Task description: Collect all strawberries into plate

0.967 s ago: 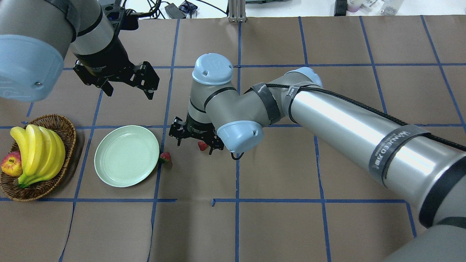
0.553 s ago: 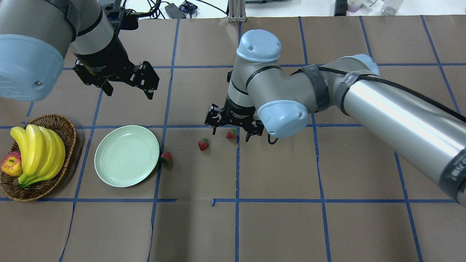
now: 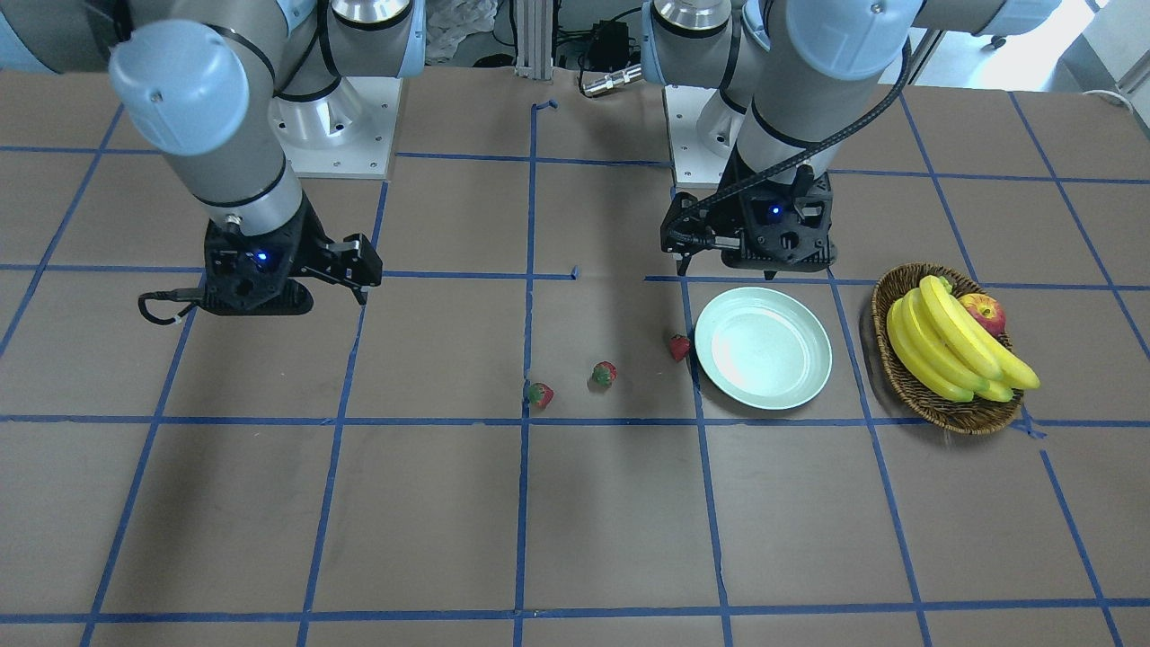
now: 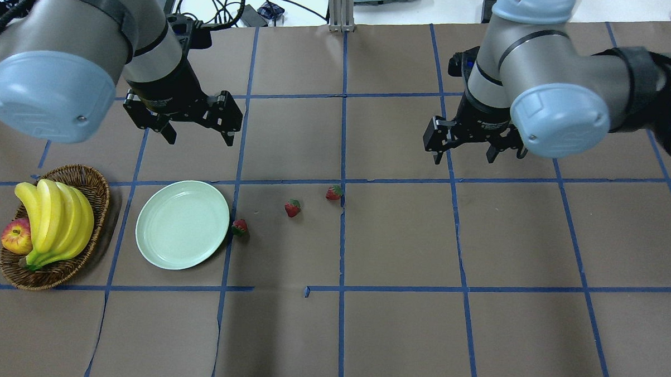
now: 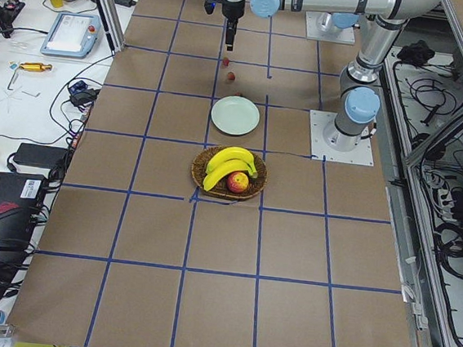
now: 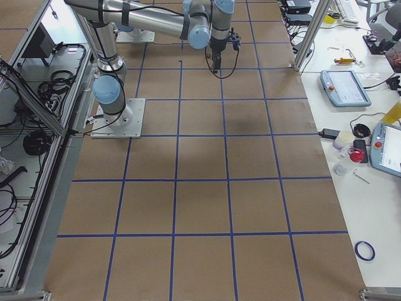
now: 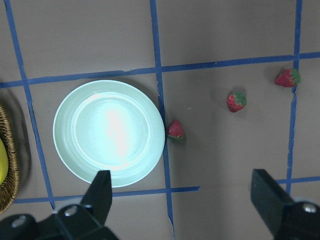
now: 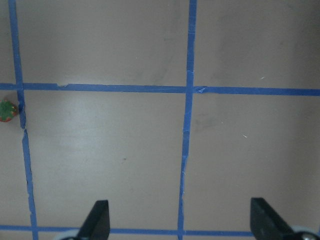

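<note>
Three strawberries lie on the table right of the plate: one [image 4: 239,226] against its rim, one [image 4: 293,208] further right, one [image 4: 334,193] on a blue tape line. They also show in the front view [image 3: 679,347] [image 3: 604,374] [image 3: 539,394] and the left wrist view [image 7: 175,130] [image 7: 236,101] [image 7: 287,77]. The mint-green plate [image 4: 182,224] [image 3: 762,348] [image 7: 109,132] is empty. My left gripper [image 4: 199,134] [image 7: 185,200] hovers open and empty beyond the plate. My right gripper [image 4: 464,156] [image 8: 181,220] is open and empty, well right of the strawberries.
A brown wicker basket [image 4: 98,187] [image 3: 898,382] with bananas [image 4: 55,218] and a red-yellow apple [image 4: 15,236] stands left of the plate. Blue tape lines grid the brown table. Cables and boxes lie along the far edge.
My right gripper, which hung over the strawberries, has swung right and away toward the far side, still open. The strawberries have stayed put. My left gripper has shifted slightly right.
</note>
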